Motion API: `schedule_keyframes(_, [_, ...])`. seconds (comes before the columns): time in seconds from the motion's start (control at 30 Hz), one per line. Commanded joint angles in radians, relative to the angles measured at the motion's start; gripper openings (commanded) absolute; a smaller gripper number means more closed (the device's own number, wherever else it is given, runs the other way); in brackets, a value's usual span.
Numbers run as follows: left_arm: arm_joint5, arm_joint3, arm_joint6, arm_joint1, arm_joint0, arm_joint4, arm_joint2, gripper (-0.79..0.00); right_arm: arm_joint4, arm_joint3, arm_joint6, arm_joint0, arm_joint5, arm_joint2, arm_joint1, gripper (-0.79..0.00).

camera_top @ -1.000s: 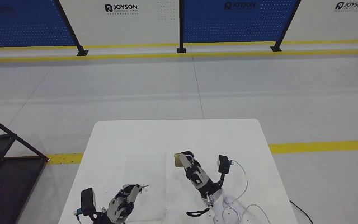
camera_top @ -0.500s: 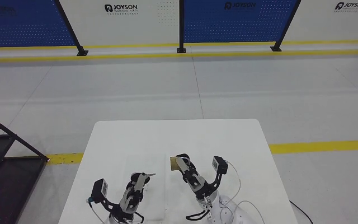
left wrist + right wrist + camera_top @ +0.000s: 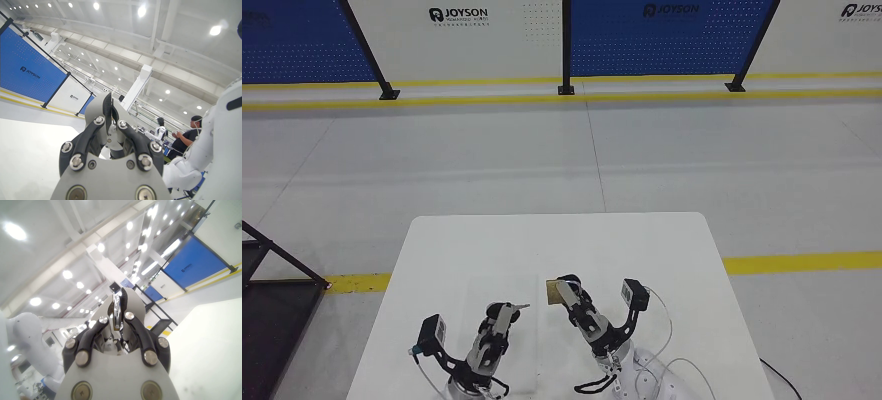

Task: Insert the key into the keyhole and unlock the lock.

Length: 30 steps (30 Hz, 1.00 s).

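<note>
**Desk:** Showing what on the left?

**Photographer:** Pinching the key (image 3: 520, 307) in the left gripper (image 3: 111, 101), with the fingers (image 3: 94, 111) pressed together and no gap between the dark pads (image 3: 107, 106). Poking out past the gripper's tip as a thin silver sliver in the top view.

**Desk:** And gripping what on the right?

**Photographer:** Clamping the brass lock (image 3: 555, 291) in the right gripper (image 3: 118, 298), closed tight around it. Catching the ceiling lights (image 3: 15, 231) on a bright metal part (image 3: 116, 311) wedged between that gripper's pads, going by the right wrist view, with a small dark block (image 3: 114, 287) just beyond the tip. Not telling from that angle which part of the lock.

**Desk:** Sitting where, key against lock?

**Photographer:** Hanging side by side over the near half of the white table (image 3: 542, 245) in the top view, with the lock on the robot's right and the key on its left. Aiming the key's tip toward the lock's flank, near it but stopping short, with a strip of bare tabletop between the two. Not yet touching.

**Desk:** Slanting which way?

**Photographer:** Leaning both grippers forward from the table's near edge and inward, toward each other.

**Desk:** Standing behind all this?

**Photographer:** Lining the far side of a pale floor (image 3: 692, 160) with blue and white barrier panels (image 3: 662, 35) on black posts (image 3: 565, 50), with one yellow line (image 3: 542, 100) along their feet and another crossing behind the table.
</note>
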Motion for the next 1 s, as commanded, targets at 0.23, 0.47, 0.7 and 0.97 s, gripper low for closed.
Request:
schedule_keyframes(0.23, [0.013,0.033,-0.003,-0.022,-0.05,-0.05,0.052,-0.785,0.0,0.0,0.0,0.0,0.0,0.0,0.0,-0.785])
schedule_keyframes(0.47, [0.032,0.051,0.012,-0.039,-0.075,-0.018,0.09,-0.785,0.0,0.0,0.0,0.0,0.0,0.0,0.0,-0.785])
schedule_keyframes(0.7, [0.045,0.064,0.037,-0.052,-0.09,-0.027,0.104,-0.785,0.0,0.0,0.0,0.0,0.0,0.0,0.0,-0.785])
schedule_keyframes(0.97, [0.051,0.073,0.025,-0.062,-0.102,-0.03,0.115,-0.785,0.0,0.0,0.0,0.0,0.0,0.0,0.0,-0.785])
